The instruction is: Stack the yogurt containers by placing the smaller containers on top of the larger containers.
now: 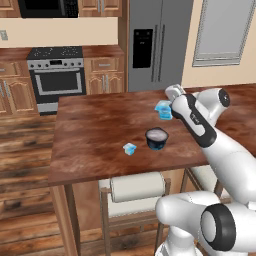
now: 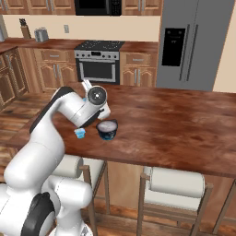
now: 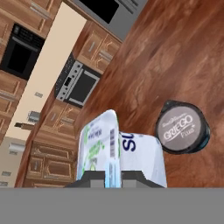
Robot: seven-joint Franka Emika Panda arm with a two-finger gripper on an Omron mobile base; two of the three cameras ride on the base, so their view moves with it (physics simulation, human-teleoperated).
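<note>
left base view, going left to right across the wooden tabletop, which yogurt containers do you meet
small light-blue cup → round dark navy tub → larger light-blue cup, held up off the wooden tabletop in the gripper

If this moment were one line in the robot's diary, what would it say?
phase: carrying | claw: shut on light-blue cup, lifted above table | dark tub: on table, nothing on top | second light-blue cup: on table beside tub
</note>
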